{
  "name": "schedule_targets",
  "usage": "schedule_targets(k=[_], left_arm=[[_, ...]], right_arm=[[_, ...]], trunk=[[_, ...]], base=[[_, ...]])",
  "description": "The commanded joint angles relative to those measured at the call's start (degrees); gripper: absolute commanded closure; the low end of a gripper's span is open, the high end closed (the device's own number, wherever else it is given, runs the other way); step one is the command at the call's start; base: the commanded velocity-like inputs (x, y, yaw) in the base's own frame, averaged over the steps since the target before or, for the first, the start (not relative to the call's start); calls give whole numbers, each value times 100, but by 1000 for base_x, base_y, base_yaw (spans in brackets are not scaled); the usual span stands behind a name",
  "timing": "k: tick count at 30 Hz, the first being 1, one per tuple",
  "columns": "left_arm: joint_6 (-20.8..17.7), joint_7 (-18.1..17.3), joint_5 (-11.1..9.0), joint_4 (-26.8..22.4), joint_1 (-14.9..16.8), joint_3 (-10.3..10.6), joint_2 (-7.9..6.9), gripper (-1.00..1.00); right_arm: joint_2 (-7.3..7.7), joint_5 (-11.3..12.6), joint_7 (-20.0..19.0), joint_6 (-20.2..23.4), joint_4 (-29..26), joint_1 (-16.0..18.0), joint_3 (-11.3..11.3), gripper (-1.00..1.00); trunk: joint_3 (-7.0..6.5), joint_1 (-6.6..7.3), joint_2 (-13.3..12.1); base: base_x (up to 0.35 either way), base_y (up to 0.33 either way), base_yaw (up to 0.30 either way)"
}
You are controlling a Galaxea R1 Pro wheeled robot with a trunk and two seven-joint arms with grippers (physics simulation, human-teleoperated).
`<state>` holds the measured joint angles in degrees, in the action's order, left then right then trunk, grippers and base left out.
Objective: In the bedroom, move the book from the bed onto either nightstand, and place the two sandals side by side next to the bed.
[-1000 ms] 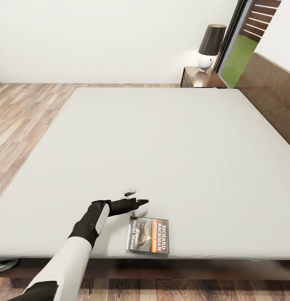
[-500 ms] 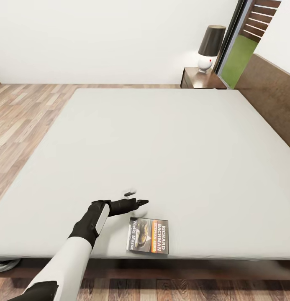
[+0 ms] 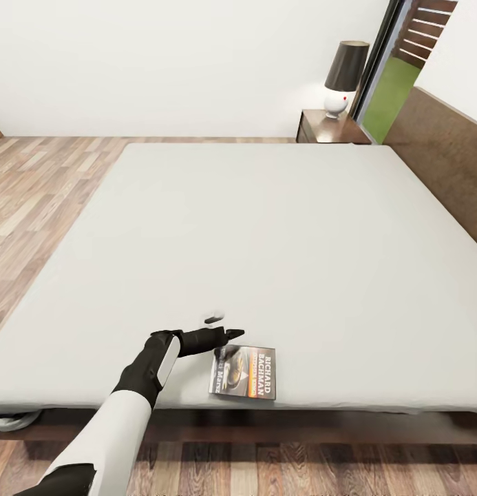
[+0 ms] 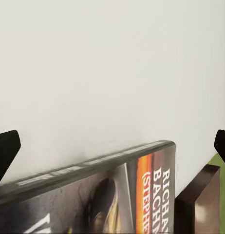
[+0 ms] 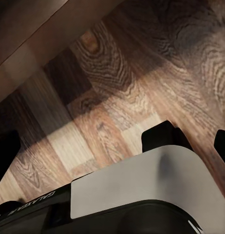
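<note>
The book lay flat near the front edge of the bed. The left gripper sat just beside the book's far edge with its fingers spread wide and nothing held. In the right wrist view the right gripper's fingers were spread too, over the wood floor. The book was not yet picked up, so every step seemed left to do. Far off, past the bed's back corner, stood a nightstand with a lamp by the white wall.

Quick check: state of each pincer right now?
Left pincer: open, empty, fingers apart at the book on the bed.
Right pincer: open, empty.
</note>
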<state>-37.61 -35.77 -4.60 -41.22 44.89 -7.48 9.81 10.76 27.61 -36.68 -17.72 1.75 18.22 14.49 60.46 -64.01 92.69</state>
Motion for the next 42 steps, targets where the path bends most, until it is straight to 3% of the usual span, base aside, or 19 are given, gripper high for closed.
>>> schedule_targets(k=[1,42], left_arm=[[-48,-8,-23,0,3,-25,5,-100],[-45,18,-30,0,3,-33,3,-100]], right_arm=[[0,-18,-32,-21,19,6,45,-100],[2,-18,-32,-21,19,6,45,-100]], trunk=[[3,1,2],[3,1,2]], base=[[-53,0,0],[-66,0,0]])
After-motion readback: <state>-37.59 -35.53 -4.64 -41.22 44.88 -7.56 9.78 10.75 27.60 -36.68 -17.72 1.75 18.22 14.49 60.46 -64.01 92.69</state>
